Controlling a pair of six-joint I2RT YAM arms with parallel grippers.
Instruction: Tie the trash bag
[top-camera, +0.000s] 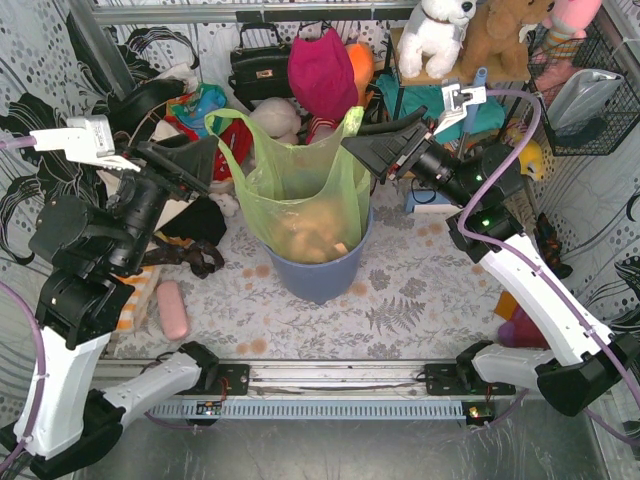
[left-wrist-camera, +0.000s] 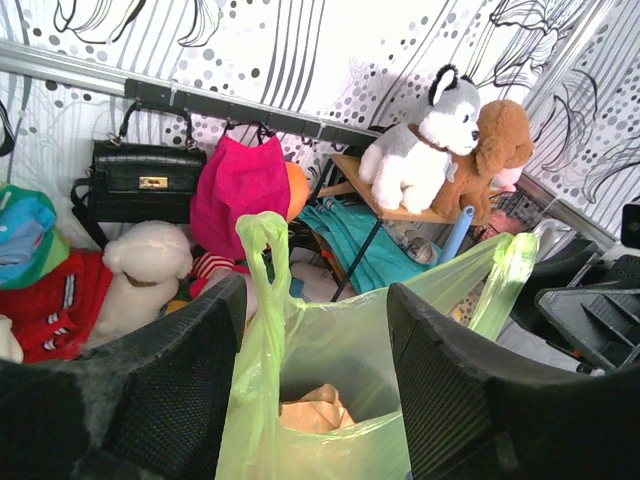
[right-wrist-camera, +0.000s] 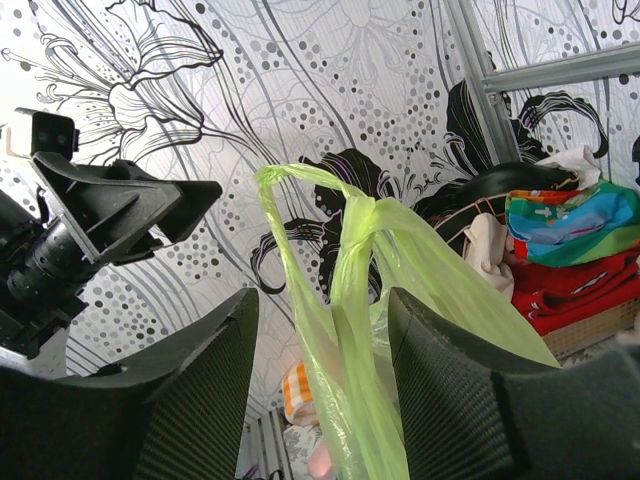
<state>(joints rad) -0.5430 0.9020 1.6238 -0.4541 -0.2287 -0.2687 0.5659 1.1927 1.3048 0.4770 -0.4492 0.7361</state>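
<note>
The trash bag (top-camera: 300, 190) is not yet tied: the left fingers (left-wrist-camera: 170, 390) and the right fingers (right-wrist-camera: 190, 400) stand open around its handles (top-camera: 225, 125), gripping nothing.

In both wrist views the bag (left-wrist-camera: 330, 350) runs off the bottom edge, and the fingers (left-wrist-camera: 190, 380) are cropped there too. From above, the scraps (top-camera: 310, 235) blur through the plastic, and the bag hides all of the bin (top-camera: 320, 278) but its lower wall.
</note>
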